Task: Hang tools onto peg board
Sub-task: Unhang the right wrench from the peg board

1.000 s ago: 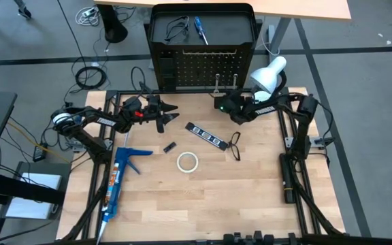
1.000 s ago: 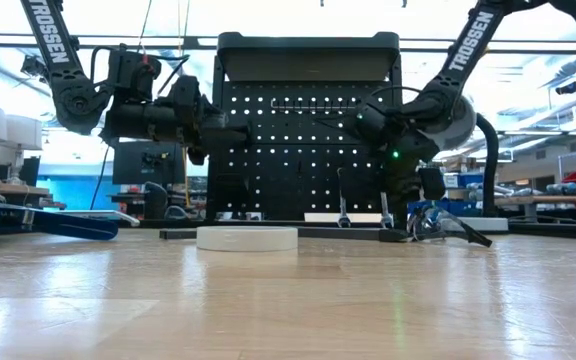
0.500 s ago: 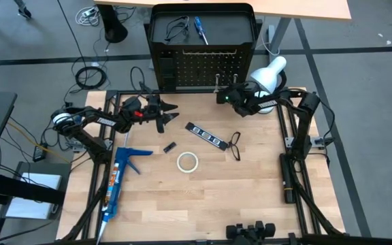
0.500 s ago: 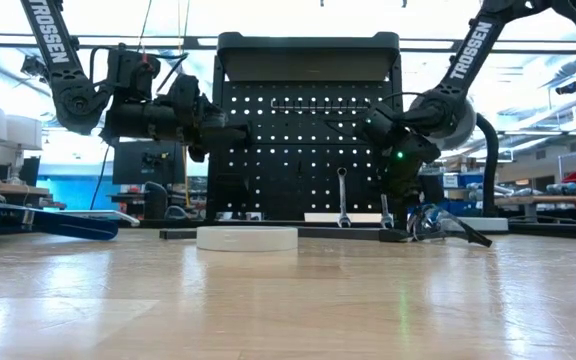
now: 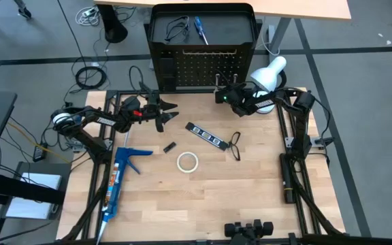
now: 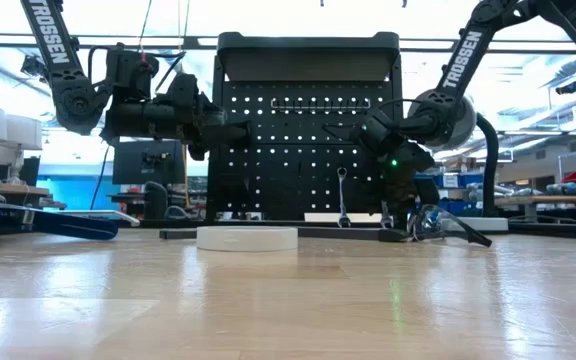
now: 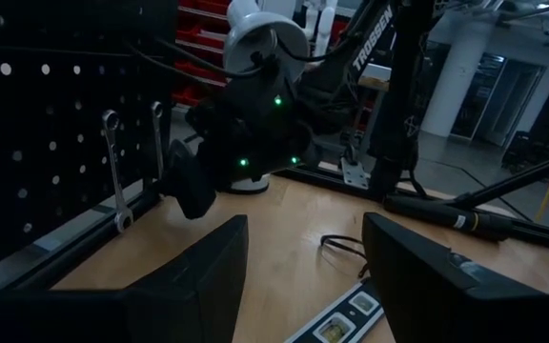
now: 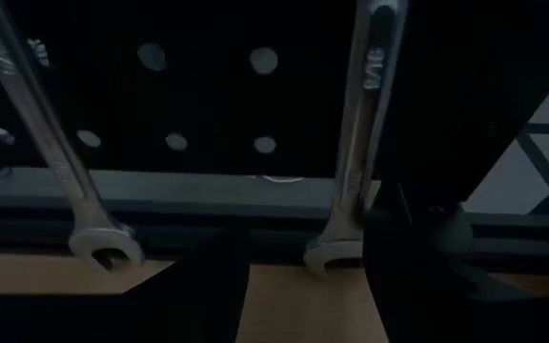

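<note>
High view, peg board: the peg board [image 5: 203,64] stands upright at the table's far edge; a blue-handled screwdriver [image 5: 200,30] and a pair of glasses [image 5: 176,28] lie on its top tray.
High view, loose tools: the black strip with white marks [image 5: 205,135], a second pair of glasses and the white tape ring [image 5: 187,162] lie mid-table.
High view, grippers: the left gripper [image 5: 169,113] waits left of centre, fingers spread, empty; the right gripper [image 5: 221,93] is just beside the board's right foot.
Low view, wrenches: two silver wrenches [image 6: 341,198] hang low on the board.
Left wrist view: the spread dark fingers [image 7: 198,276] frame the glasses and the end of the black strip.
Right wrist view: both wrenches [image 8: 362,133] hang near; the fingers [image 8: 219,286] stand apart, holding nothing.
Handling: the tape ring looks light and stiff, best pinched across its rim; the glasses look stiff and prone to slip.
</note>
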Available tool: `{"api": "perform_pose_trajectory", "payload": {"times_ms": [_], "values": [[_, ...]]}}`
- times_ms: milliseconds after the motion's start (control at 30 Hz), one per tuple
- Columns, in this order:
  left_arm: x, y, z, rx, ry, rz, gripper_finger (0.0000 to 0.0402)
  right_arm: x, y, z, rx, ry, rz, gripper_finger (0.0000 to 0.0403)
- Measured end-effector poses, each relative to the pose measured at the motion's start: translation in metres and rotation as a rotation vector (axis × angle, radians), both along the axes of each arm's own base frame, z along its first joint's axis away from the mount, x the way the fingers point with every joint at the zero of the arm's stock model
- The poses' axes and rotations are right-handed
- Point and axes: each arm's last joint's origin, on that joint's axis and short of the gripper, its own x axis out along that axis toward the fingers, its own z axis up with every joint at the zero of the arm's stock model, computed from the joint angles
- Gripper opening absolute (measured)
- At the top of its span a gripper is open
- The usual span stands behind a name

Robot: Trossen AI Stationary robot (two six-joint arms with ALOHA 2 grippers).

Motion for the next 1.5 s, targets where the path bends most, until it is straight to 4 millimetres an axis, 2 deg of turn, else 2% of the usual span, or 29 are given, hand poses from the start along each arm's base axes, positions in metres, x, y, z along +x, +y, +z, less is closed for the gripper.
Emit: {"api": "perform_pose_trajectory", "payload": {"times_ms": [333, 567, 900, 1033, 1300, 1400, 1500], "values": [[0.000, 0.000, 0.000, -0.002, 0.000, -0.012, 0.0213, -0.001, -0.012, 0.005, 0.071, -0.005, 0.018, 0.0180], [-0.003, 0.004, 0.000, -0.019, -0.002, -0.019, 0.0213, -0.002, -0.012, 0.004, 0.078, 0.000, 0.014, 0.0152], [-0.004, 0.005, 0.000, -0.025, -0.003, -0.037, 0.0213, -0.002, -0.013, 0.005, 0.078, 0.007, 0.044, 0.0088], [-0.004, 0.005, 0.000, -0.025, -0.003, -0.037, 0.0213, -0.001, -0.013, 0.005, 0.083, 0.003, 0.057, 0.0106], [-0.004, 0.005, 0.000, -0.025, -0.003, -0.038, 0.0213, -0.001, -0.013, 0.005, 0.097, -0.023, 0.048, 0.0199], [-0.004, 0.005, 0.000, -0.025, -0.003, -0.038, 0.0213, 0.000, -0.017, 0.007, 0.104, -0.036, 0.056, 0.0211], [-0.004, 0.005, 0.000, -0.025, -0.003, -0.038, 0.0213, -0.002, -0.019, 0.007, 0.108, -0.036, 0.049, 0.0207]]}}
